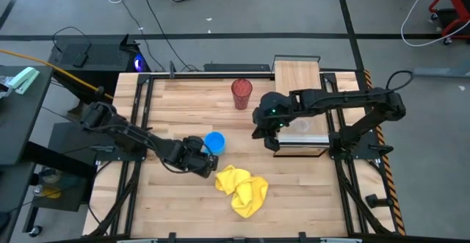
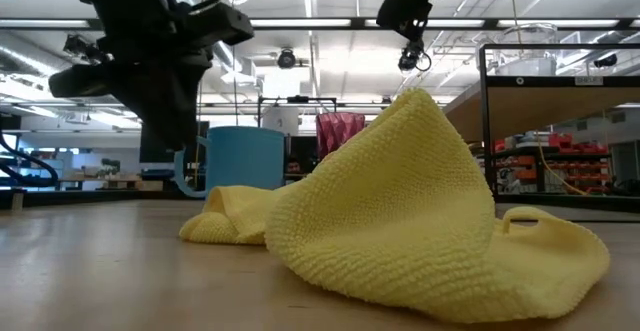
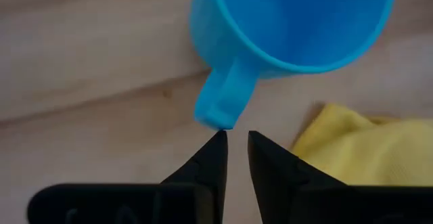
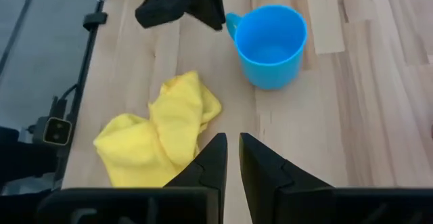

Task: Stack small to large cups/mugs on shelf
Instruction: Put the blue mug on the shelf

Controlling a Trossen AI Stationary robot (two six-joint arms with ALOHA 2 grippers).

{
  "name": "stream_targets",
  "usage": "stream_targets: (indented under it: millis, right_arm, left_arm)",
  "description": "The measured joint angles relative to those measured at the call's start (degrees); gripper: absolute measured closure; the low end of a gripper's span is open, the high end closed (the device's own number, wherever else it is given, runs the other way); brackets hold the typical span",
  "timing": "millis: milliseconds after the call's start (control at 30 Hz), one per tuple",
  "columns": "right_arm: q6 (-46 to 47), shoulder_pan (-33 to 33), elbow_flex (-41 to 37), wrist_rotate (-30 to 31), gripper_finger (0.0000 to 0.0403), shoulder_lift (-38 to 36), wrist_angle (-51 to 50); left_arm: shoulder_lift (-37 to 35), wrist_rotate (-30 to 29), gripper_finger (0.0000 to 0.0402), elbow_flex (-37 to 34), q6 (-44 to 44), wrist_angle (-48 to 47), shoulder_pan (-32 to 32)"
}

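Observation:
The blue mug stands upright on the table, its handle pointing at my left gripper. That gripper's fingers are all but shut, with their tips just off the handle's outer end. The dark red tumbler stands upright farther back. The shelf lies at the table's right. A pale see-through shape on it may be the clear cup. My right gripper is shut and empty, raised beside the shelf's left edge and aimed at the table. My left gripper comes down at the mug's handle from the table's near left side. One fingertip is right at the handle's outer end. I cannot tell whether it touches. The mug stands on the table.
A crumpled yellow cloth lies on the table just near of the mug, right of my left gripper. It fills the front of the low view. Bare tabletop lies between the mug, the tumbler and the shelf.

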Motion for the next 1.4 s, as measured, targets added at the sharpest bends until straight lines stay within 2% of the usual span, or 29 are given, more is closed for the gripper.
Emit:
stream_targets:
  millis: [400, 600, 1100, 1267, 1400]
  right_arm:
    - [1.97, -0.42, 0.00, 4.65, 0.0355, 0.30, 0.31]
    - [2.00, -0.64, 0.00, 6.70, 0.0355, 0.30, 0.32]
    - [4.12, -2.64, 0.00, 7.70, 0.0355, 0.30, 1.46]
    - [4.33, -3.04, 0.00, 6.18, 0.0355, 0.30, 5.55]
    - [3.13, -2.97, 0.00, 6.01, 0.0355, 0.28, 11.02]
  left_arm:
    - [0.94, -0.79, 0.0338, 0.01, 10.39, 0.49, 7.93]
    - [0.94, -1.53, 0.0344, 0.02, 14.87, 4.02, 10.72]
    - [0.94, -3.32, 0.0342, 0.02, 17.92, 10.04, 10.04]
    - [0.02, -3.59, 0.0350, 0.47, 19.43, 11.89, 10.14]
    - [-2.78, -5.74, 0.0358, 2.78, 20.84, 8.66, 9.32]
